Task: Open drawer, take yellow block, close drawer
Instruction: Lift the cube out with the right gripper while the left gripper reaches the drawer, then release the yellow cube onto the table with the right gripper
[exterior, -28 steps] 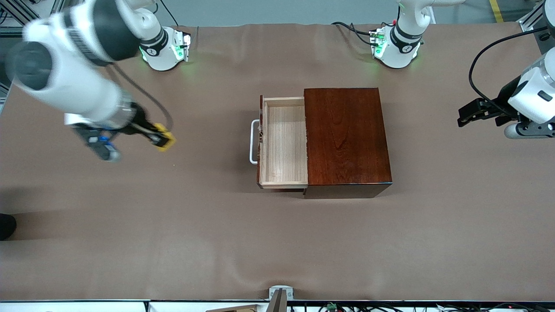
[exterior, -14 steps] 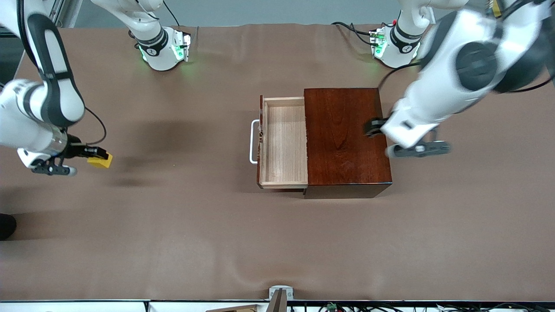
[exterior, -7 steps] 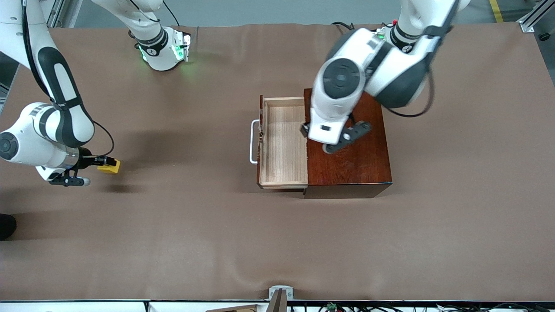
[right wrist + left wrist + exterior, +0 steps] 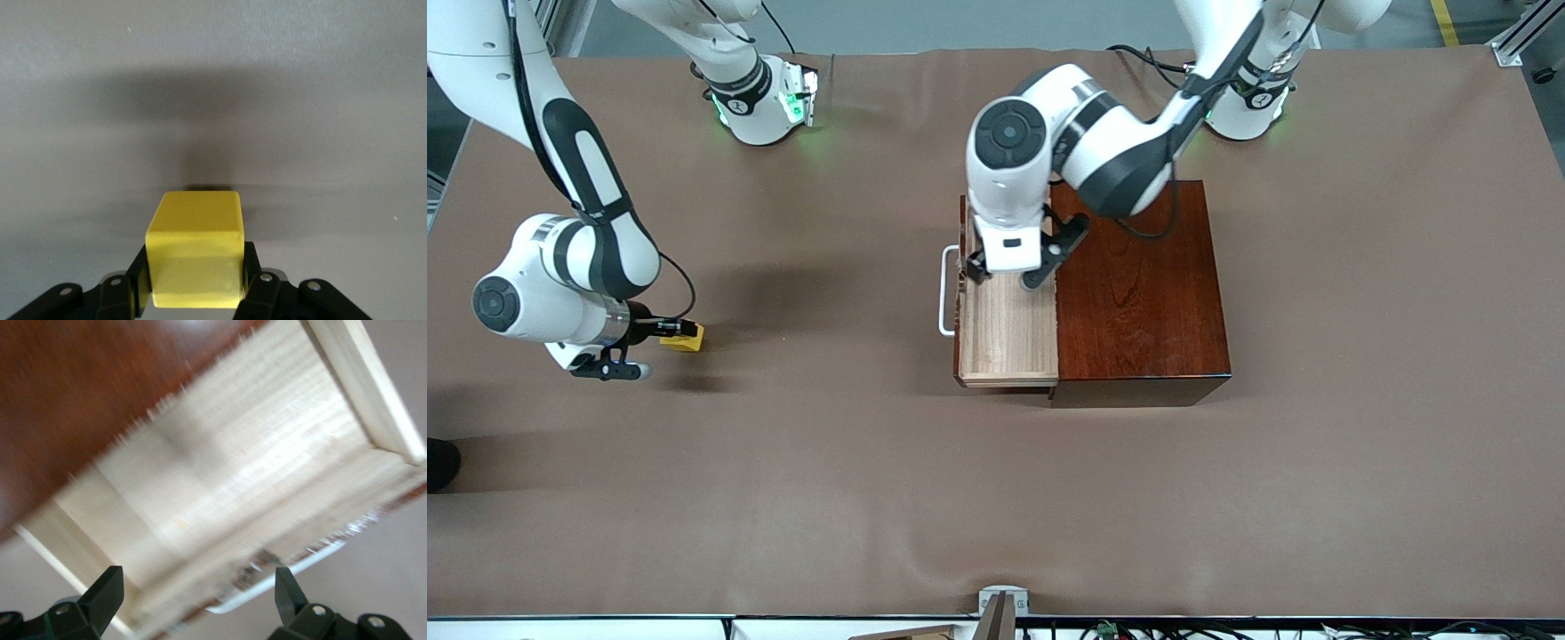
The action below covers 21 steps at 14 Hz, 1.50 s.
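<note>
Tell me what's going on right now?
Right tool shut on small yellow cube, over bare table. Left tool open over pulled-out pale wooden drawer, near white handle. Nothing blocking.

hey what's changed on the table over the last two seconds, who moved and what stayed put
The left end effector, fingers apart, swung in from the left arm's end of the table, across the wooden box, to over the open drawer. The right end effector carried the yellow block down close to the tabletop, still gripped. The drawer stayed open and empty; the box did not move.
</note>
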Available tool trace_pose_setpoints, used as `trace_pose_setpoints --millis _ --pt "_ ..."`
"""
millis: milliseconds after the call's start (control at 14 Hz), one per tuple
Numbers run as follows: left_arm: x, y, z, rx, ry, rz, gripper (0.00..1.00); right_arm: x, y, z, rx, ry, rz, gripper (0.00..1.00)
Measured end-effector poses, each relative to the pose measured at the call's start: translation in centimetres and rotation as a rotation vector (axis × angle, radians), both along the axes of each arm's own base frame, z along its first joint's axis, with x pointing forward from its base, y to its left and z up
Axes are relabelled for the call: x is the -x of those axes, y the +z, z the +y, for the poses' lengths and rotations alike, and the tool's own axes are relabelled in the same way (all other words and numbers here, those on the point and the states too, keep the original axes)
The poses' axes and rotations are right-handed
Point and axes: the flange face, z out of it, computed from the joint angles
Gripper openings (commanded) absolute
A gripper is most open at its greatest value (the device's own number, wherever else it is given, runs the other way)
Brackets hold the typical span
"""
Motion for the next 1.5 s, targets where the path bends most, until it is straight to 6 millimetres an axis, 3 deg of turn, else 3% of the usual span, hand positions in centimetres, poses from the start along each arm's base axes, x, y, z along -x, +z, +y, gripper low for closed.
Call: trace_pose_setpoints --millis 72,287,430,573,716,1003,1290,1504 --pt "0.2 -0.1 -1.2 0.031 0.082 -0.020 1.00 0.1 -0.1 -0.1 0.001 -0.002 0.001 1.00" --pt "0.3 -0.9 -3.2 0.078 0.369 -0.017 1.00 0.2 -0.2 -0.1 0.003 -0.011 0.002 1.00" --pt "0.1 -2.8 -3.8 0.078 0.536 0.009 1.00 0.2 -0.1 -0.1 0.001 -0.012 0.010 1.00" --pt "-0.1 -4.9 -4.3 0.073 0.601 0.024 1.00 -0.4 1.6 -0.1 -0.007 -0.010 0.024 1.00" --pt "0.1 -6.2 -4.7 0.071 0.609 0.029 1.00 -1.5 5.4 -0.1 -0.012 -0.021 0.022 1.00" --pt "0.4 -7.6 -5.4 0.074 0.595 0.010 1.00 -2.1 16.4 0.5 -0.009 -0.066 -0.029 1.00" --pt "1.6 -8.4 -5.9 0.023 0.542 -0.019 1.00 -0.7 26.3 4.1 0.045 -0.112 -0.052 1.00" --pt "2.3 -8.6 -6.1 -0.019 0.512 -0.039 1.00 0.1 32.4 5.7 0.063 -0.111 -0.060 1.00"
